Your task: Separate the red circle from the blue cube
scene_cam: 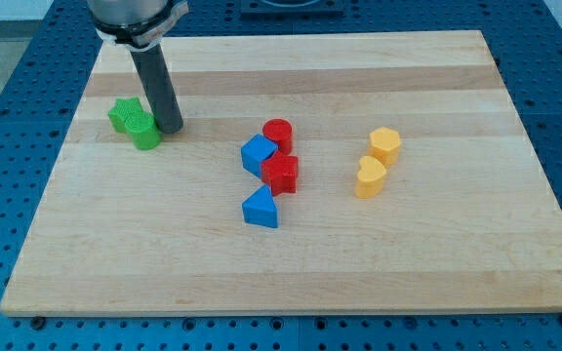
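Note:
The red circle stands near the board's middle, touching the blue cube just below and left of it. A red star-like block touches both from below. My tip is at the view's left, well away from them, right beside a green round block.
A green star-like block sits left of the green round one. A blue triangle lies below the cube. Two yellow blocks, a hexagon and a heart, sit at the right. The wooden board lies on a blue perforated table.

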